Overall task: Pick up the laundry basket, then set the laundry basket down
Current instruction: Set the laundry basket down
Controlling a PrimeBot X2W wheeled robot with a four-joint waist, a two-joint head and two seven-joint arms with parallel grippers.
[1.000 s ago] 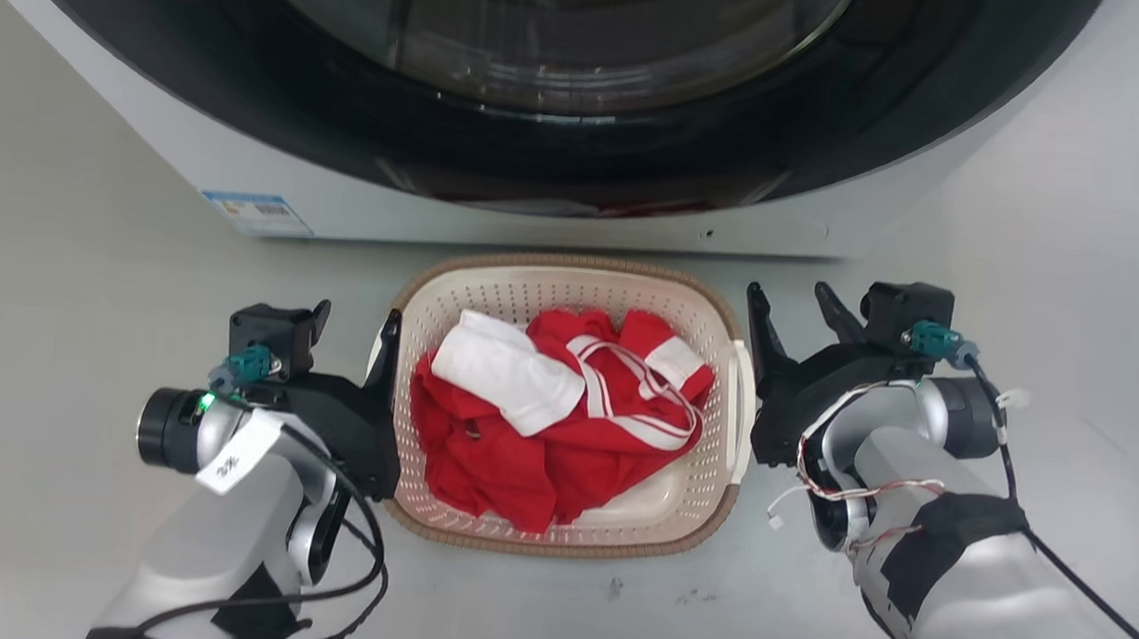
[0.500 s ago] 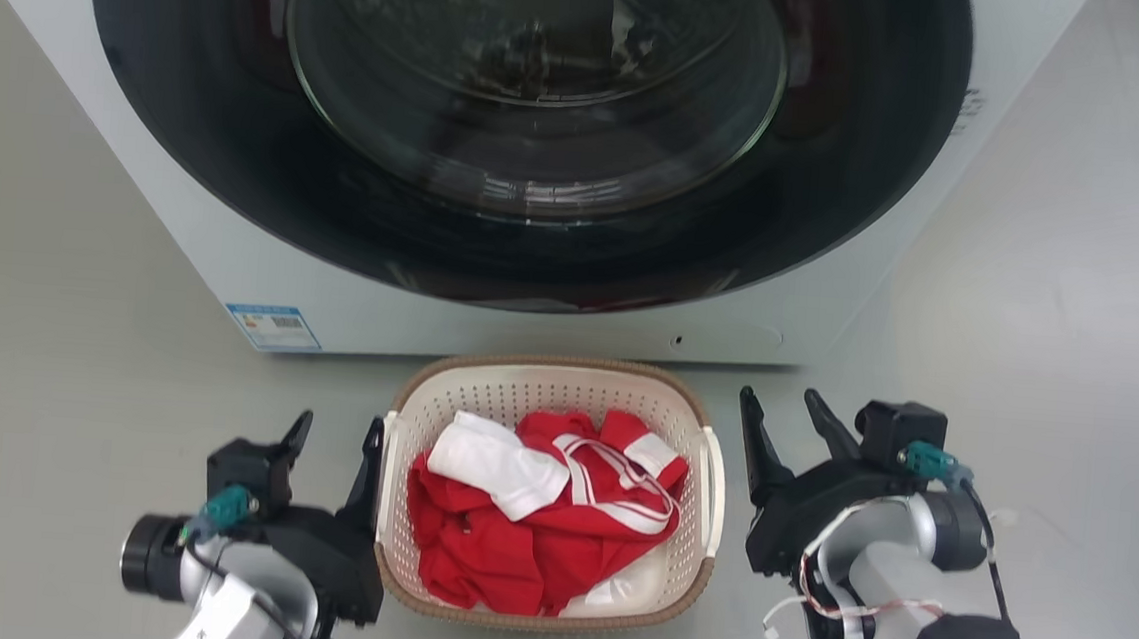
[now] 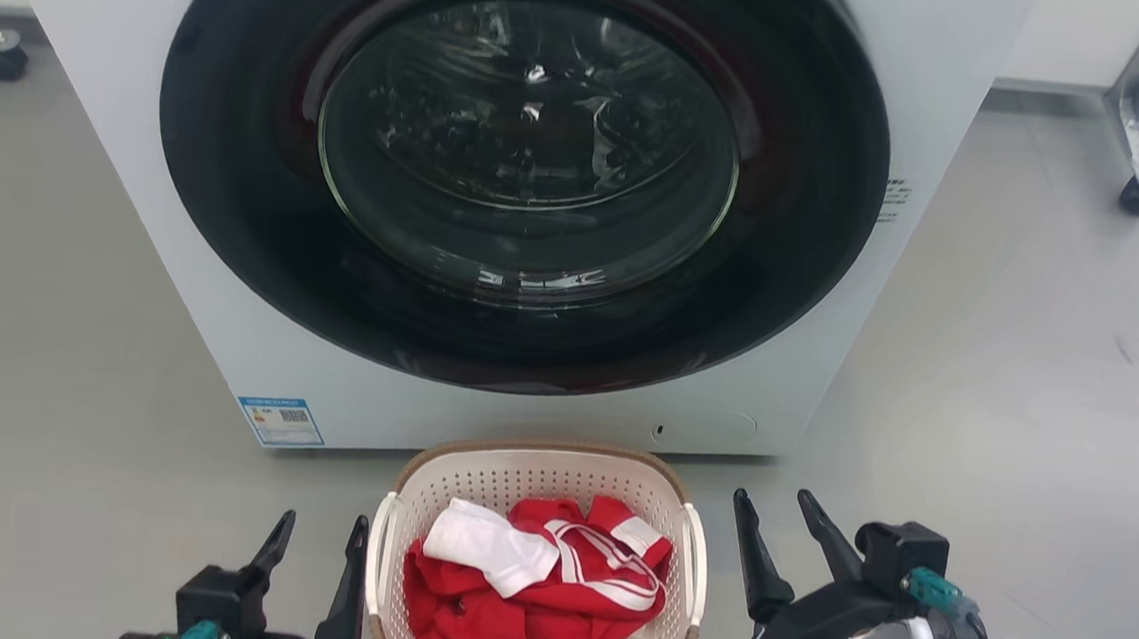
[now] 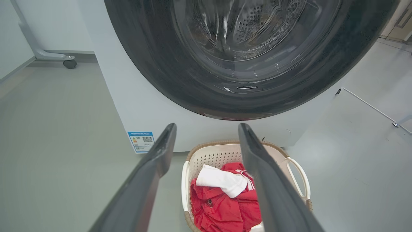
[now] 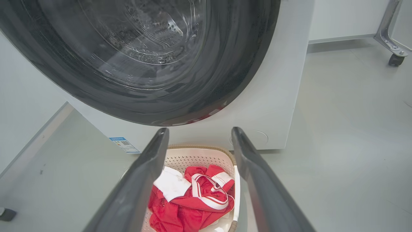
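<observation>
The laundry basket (image 3: 539, 470), cream with a brown rim, stands on the floor just in front of the washer and holds red and white clothes (image 3: 530, 597). My left gripper (image 3: 316, 540) is open and empty, close beside the basket's left white handle (image 3: 375, 567). On the other side my right gripper (image 3: 773, 496) is also open and empty, a short gap from the right handle (image 3: 698, 569). In the left wrist view the basket (image 4: 212, 156) lies below and beyond the open left gripper (image 4: 207, 125). Under the open right gripper (image 5: 200, 129) the right wrist view has the basket (image 5: 193, 159).
A white front-loading washer (image 3: 192, 263) with a dark round door (image 3: 531, 156) rises right behind the basket. Wheeled frame legs stand at the back right (image 3: 1135, 189) and back left (image 3: 1, 59). Grey floor (image 3: 1006, 390) spreads to both sides.
The head camera has pulled up and back, so the washer door now shows almost whole and the basket sits lower in view. Both grippers stay open and have drawn slightly away from the basket.
</observation>
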